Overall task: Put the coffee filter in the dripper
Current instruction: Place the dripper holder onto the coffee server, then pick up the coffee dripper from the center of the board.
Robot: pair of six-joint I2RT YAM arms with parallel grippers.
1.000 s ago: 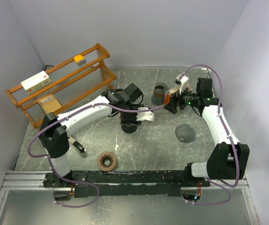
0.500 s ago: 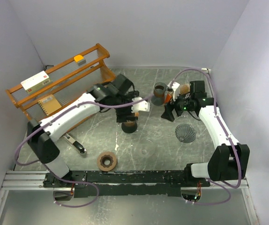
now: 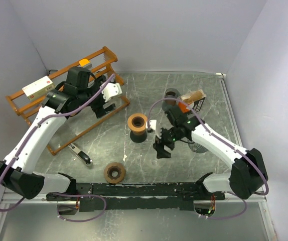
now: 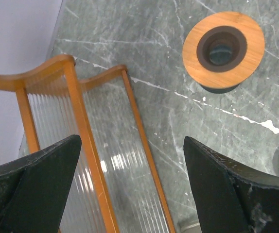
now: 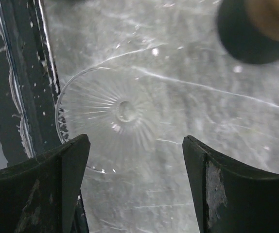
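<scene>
**Filter not in dripper**

Clear ribbed coffee filter point(image 3: 114, 172) sits on the table point(image 3: 109, 145) near the arm bases, well apart from the wood-collared dripper point(image 3: 137, 123) mid-table. I see the left gripper point(image 4: 130, 141) spread wide and empty over the wooden rack point(image 4: 88, 145). The right gripper point(image 5: 135, 141) is spread and empty above the clear ribbed filter.

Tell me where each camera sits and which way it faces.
Top external: fixed above and behind the bases, looking down on the grey marbled table; left arm and right arm show.
Left wrist: looks down past the open left claw at the orange wooden rack and round wood-collared black dripper.
Right wrist: looks down past the open right claw at the clear ribbed coffee filter.
Shared: top and left wrist both show rack and dripper.
</scene>
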